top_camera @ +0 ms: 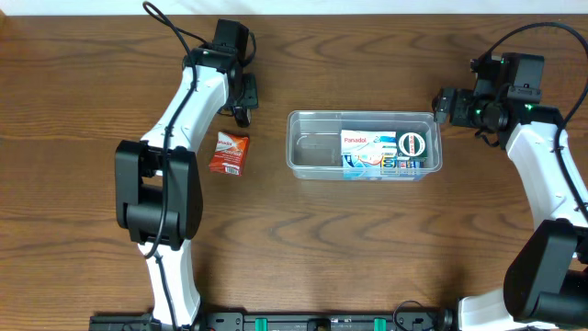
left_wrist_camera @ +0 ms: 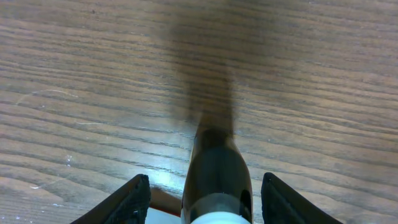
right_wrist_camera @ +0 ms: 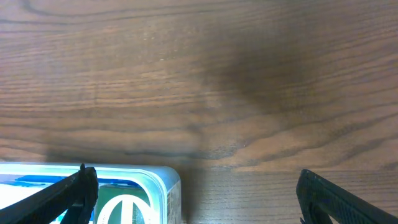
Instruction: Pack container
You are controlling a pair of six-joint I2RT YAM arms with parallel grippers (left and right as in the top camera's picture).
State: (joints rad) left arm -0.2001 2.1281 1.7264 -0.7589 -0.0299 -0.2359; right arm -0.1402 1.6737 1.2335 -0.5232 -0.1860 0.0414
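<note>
Container [top_camera: 312,152], a light, stiff, slick clear tub, sits on the tabletop [top_camera: 367,257] right of the red packet [top_camera: 229,153], judged best gripped by its rim wall; left end effector [top_camera: 242,108] and right end effector [top_camera: 442,105] both have fingers apart.

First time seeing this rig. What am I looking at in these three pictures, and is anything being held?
Two white robot arms stand at a wooden table, each ending in a two-finger pincer. One picture looks down from above; the others come from cameras on the wrists. In the middle lies a clear container holding a Panadol box and a round green-and-white item. A red packet lies beside it, nearer the left arm. The left pincer has its fingers apart around a dark rounded object, not visibly gripping it. The right pincer is wide open and empty.
</note>
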